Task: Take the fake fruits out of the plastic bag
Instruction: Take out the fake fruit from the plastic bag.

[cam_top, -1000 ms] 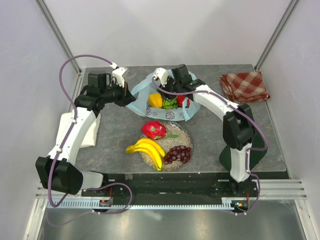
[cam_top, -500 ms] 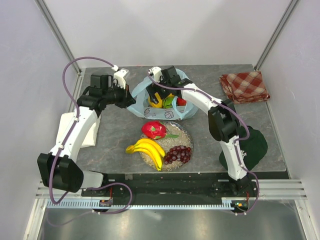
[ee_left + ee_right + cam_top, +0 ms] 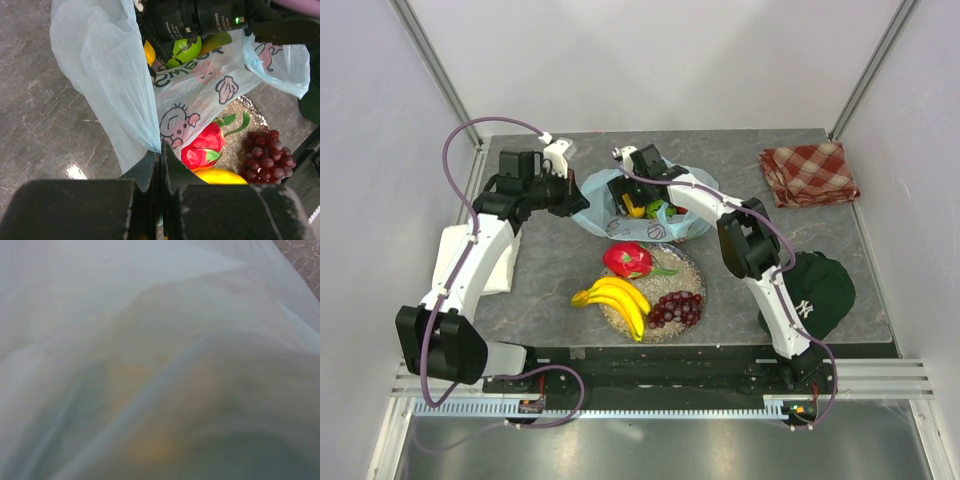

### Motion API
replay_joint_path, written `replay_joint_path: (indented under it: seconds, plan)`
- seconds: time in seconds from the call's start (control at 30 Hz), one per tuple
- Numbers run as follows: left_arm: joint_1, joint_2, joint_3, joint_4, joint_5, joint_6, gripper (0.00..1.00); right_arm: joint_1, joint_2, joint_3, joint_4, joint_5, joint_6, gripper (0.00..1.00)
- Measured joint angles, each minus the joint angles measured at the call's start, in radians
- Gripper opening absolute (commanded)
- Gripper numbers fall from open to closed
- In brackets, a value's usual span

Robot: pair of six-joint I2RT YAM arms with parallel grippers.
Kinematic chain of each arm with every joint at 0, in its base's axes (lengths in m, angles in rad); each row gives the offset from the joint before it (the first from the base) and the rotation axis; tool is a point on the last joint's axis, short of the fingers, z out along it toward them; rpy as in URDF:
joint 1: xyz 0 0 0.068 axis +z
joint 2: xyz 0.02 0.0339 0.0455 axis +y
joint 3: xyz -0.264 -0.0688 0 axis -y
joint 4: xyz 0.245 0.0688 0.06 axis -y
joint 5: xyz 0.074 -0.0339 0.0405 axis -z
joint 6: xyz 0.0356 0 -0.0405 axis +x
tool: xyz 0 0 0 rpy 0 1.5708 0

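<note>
Pale blue crinkly plastic bag (image 3: 590, 212) behind plate (image 3: 692, 270): yellow piece (image 3: 635, 208), green fruit (image 3: 658, 210) inside. Plate: dragon fruit (image 3: 627, 259), banana bunch (image 3: 615, 298), grapes (image 3: 677, 308). Left gripper (image 3: 160, 152) pinches bag edge; right gripper (image 3: 623, 195) inside bag, jaw state unclear

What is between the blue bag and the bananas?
The red dragon fruit, on the plate, sits between the bag and bananas, seen from the top camera.

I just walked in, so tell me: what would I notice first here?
Probably the bright colours: yellow bananas, a pink dragon fruit and purple grapes on a plate in the middle of the table. Behind it, the right gripper reaches into a blue bag whose edge the left gripper pinches.
</note>
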State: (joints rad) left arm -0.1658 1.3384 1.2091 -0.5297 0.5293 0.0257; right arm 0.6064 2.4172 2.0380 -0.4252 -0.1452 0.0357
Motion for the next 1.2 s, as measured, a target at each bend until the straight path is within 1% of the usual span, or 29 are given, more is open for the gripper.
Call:
replay_joint_path:
  seconds: [0.03,0.07,0.13,0.17,0.23,0.27,0.3,0.33,0.47,0.57,0.63,0.83,0.97,1.1,1.2]
  plan:
    - [0.003,0.0,0.0,0.003,0.0,-0.005,0.02,0.002,0.011,0.014,-0.003,0.011,0.001,0.88]
    - [0.007,0.0,0.0,0.006,0.001,-0.011,0.02,0.005,0.02,0.027,-0.006,0.021,0.002,0.79]
    - [0.015,0.0,0.0,0.008,0.001,-0.021,0.02,0.006,0.032,0.047,-0.011,0.034,0.0,0.67]
    - [0.018,0.0,-0.001,0.008,0.002,-0.024,0.02,0.006,0.034,0.053,-0.011,0.037,-0.003,0.53]
    - [0.022,0.0,-0.001,0.008,0.003,-0.033,0.02,0.006,0.035,0.058,-0.014,0.038,-0.012,0.4]
    - [0.024,0.0,-0.001,0.008,0.005,-0.037,0.02,0.005,0.035,0.061,-0.013,0.034,-0.014,0.29]
    - [0.025,0.0,-0.001,0.009,0.005,-0.04,0.02,0.004,0.035,0.064,-0.013,0.027,-0.01,0.24]
    - [0.025,0.0,-0.001,0.009,0.006,-0.043,0.02,0.003,0.034,0.064,-0.011,0.023,-0.017,0.22]
    - [0.025,0.0,0.0,0.017,0.009,-0.055,0.02,0.0,0.02,0.064,-0.018,0.004,-0.029,0.22]
    - [0.026,0.004,0.0,0.033,0.015,-0.068,0.02,-0.003,-0.03,0.057,-0.022,-0.021,-0.045,0.22]
    - [0.027,0.012,0.003,0.045,0.021,-0.082,0.02,-0.007,-0.092,0.032,-0.021,-0.045,-0.057,0.22]
    - [0.061,0.063,0.026,0.078,0.024,-0.145,0.02,-0.009,-0.35,-0.061,-0.003,-0.137,-0.077,0.23]
    - [0.08,0.103,0.063,0.092,0.023,-0.185,0.02,-0.008,-0.48,-0.124,0.006,-0.2,-0.108,0.23]
    - [0.081,0.125,0.109,0.118,0.023,-0.218,0.02,-0.005,-0.573,-0.207,-0.035,-0.244,-0.193,0.23]
    - [0.081,0.127,0.143,0.139,0.027,-0.231,0.02,-0.004,-0.631,-0.286,-0.101,-0.293,-0.291,0.24]
